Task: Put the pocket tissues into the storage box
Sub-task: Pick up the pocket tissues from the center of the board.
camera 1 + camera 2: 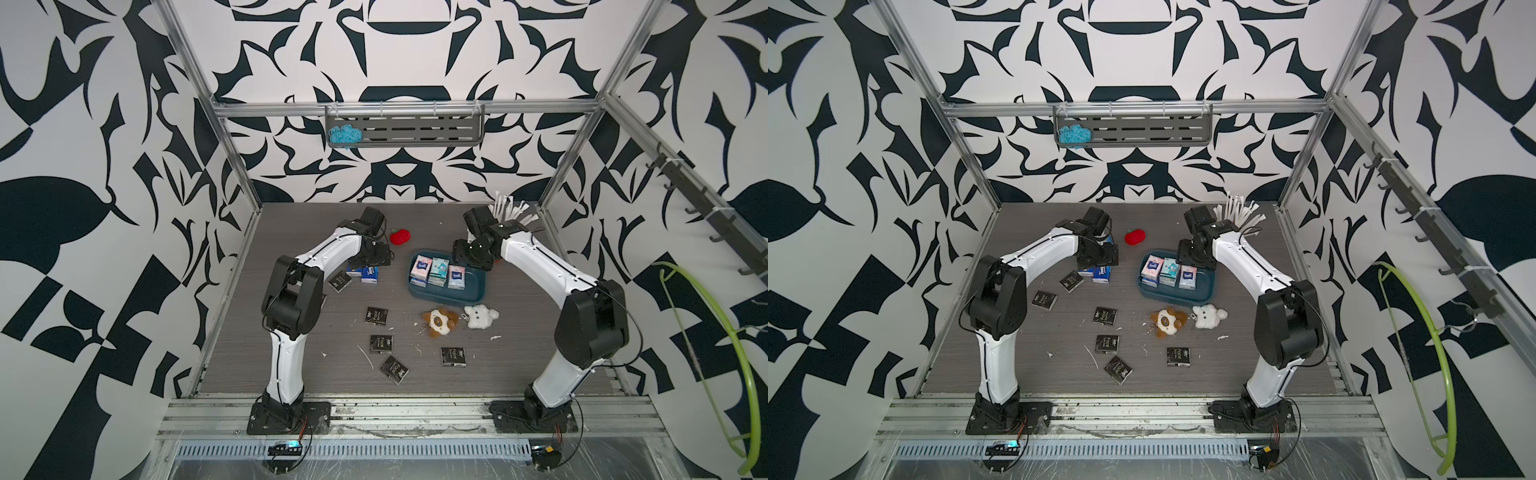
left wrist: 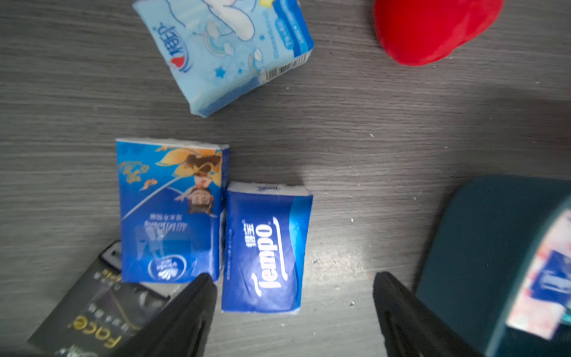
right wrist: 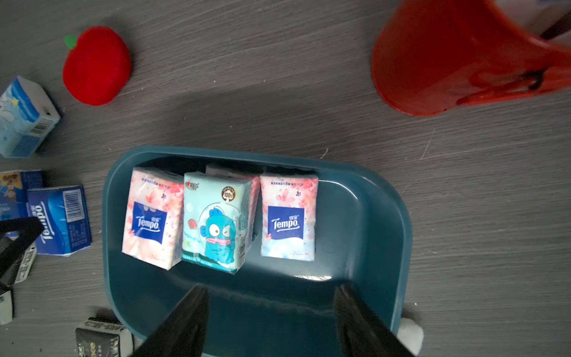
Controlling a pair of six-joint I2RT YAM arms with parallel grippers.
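Pocket tissues [image 3: 216, 219] side by side in the storage box [image 3: 358, 235], plush toys [image 1: 439, 321] just before it

Dark teal storage box [image 3: 355, 231] holds 3 packs in a row: pink pack [image 3: 153, 216], teal pack [image 3: 216, 222], 2nd pink pack [image 3: 289, 216], plus another pink one partly under the teal pack. Outside, lying flat: 2 dark blue packs [image 2: 265, 247] touching, light blue pack [image 2: 222, 46] nr them, 6 black packs [image 1: 1104, 316] scattered.

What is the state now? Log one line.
left hand: open, over dark blue soft rectangular tissue pack | right hand: open, empty, over shallow dark teal plastic storage box | in box: pink packs, teal pack
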